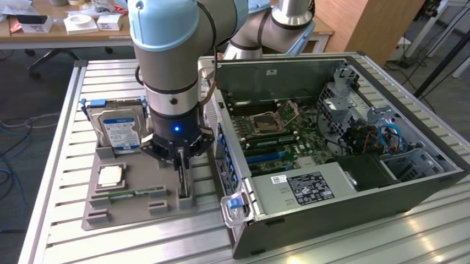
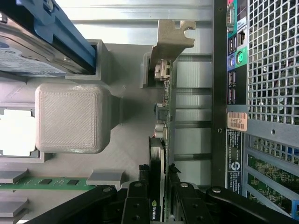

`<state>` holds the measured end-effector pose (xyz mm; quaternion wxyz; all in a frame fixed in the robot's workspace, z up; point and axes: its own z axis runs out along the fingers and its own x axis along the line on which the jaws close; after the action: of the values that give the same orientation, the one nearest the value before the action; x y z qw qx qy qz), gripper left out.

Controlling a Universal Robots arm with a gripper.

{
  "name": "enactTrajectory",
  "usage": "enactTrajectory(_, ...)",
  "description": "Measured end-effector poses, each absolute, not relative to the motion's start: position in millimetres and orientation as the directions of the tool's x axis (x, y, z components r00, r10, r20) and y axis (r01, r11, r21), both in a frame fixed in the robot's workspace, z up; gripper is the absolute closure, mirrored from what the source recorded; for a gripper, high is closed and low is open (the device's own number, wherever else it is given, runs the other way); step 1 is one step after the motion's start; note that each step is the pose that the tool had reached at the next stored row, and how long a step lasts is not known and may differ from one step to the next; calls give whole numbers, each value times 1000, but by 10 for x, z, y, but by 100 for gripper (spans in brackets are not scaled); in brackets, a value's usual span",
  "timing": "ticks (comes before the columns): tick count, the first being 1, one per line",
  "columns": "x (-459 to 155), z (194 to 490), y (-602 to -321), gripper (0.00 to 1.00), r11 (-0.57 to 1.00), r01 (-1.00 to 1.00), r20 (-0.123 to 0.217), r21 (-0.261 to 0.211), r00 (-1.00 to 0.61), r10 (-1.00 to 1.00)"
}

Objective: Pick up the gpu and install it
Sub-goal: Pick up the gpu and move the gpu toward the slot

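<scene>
The gpu (image 1: 182,184) is a thin dark card standing on edge in the grey holder tray (image 1: 110,214), just beside the open computer case (image 1: 411,190). My gripper (image 1: 181,157) comes straight down on the card's upper edge. In the wrist view the gpu (image 2: 164,116) runs away from the camera to its metal end bracket (image 2: 170,35). The gripper (image 2: 157,189) is shut on it, with a black finger (image 2: 138,193) pressed against each face. The card's lower edge still sits in the tray's slot.
The tray also holds a silver hard drive (image 1: 120,132) with a blue label, a processor chip (image 1: 110,175) and a green memory stick (image 1: 136,193). Inside the case the motherboard (image 1: 287,137) lies exposed. The case's rear panel (image 2: 238,70) stands close beside the card.
</scene>
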<state>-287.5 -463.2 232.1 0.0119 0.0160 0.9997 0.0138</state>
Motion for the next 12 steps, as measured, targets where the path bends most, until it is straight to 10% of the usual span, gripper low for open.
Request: enactTrajectory(12, -2875, 2543, -4633, 74, 999, 32, -24, 28, -999, 32)
